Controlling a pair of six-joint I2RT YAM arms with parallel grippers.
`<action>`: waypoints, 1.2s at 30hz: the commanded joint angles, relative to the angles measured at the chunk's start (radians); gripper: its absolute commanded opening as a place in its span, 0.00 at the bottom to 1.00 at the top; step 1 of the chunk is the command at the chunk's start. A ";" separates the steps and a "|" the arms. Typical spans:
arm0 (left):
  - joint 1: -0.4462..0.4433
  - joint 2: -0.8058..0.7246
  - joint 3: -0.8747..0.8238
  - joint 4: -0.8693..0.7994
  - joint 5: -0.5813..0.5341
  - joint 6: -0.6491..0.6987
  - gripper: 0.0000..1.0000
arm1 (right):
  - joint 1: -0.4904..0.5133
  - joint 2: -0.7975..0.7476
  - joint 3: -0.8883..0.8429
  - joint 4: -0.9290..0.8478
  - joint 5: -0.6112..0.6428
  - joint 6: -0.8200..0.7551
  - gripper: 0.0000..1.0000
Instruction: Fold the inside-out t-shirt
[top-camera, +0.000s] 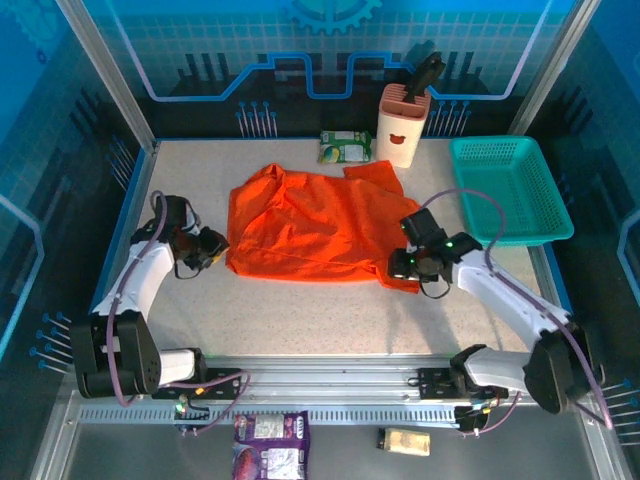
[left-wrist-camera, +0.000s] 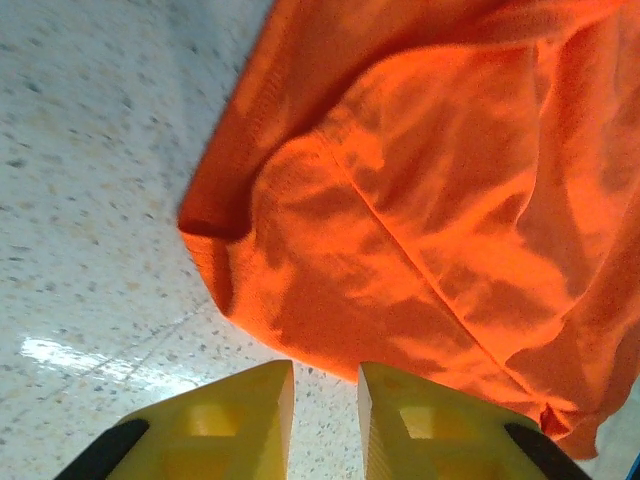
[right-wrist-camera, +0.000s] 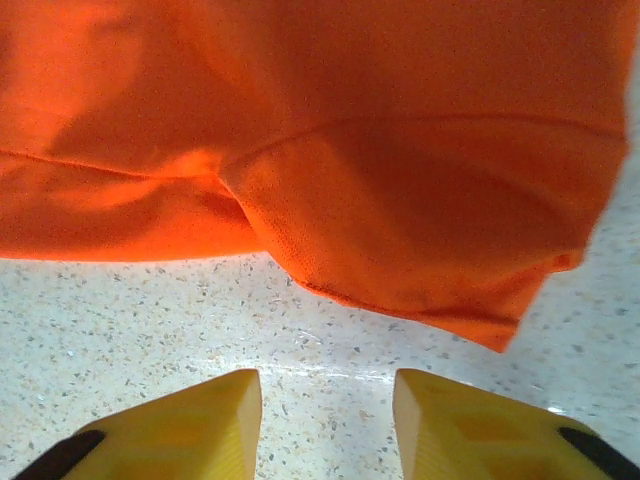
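My left gripper (left-wrist-camera: 325, 372) shows two blocky yellow fingers slightly apart, gripping nothing; my right gripper (right-wrist-camera: 325, 385) shows two more, wider apart, likewise free; one thin, rumpled orange t-shirt (top-camera: 310, 225) lies between them, its stitched hems just ahead of both fingertips, on the speckled table (top-camera: 300, 320).

A teal mesh basket (top-camera: 510, 195) sits far right on the speckled table (top-camera: 300, 320). At the far edge stands a pale holder (top-camera: 401, 135), with a green packet (top-camera: 345, 147) just to its left. A purple packet (top-camera: 271, 447) and a small tan packet (top-camera: 405, 441) lie nearest.
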 joint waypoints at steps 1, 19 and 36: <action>-0.054 0.026 0.006 0.014 -0.013 0.019 0.24 | 0.049 0.076 0.030 0.022 -0.050 -0.011 0.39; -0.103 0.078 -0.004 0.035 -0.042 0.019 0.24 | -0.315 0.068 -0.211 0.124 -0.148 -0.041 0.42; -0.103 0.103 0.033 0.005 -0.079 0.046 0.27 | -0.398 0.142 -0.246 0.222 -0.308 -0.063 0.23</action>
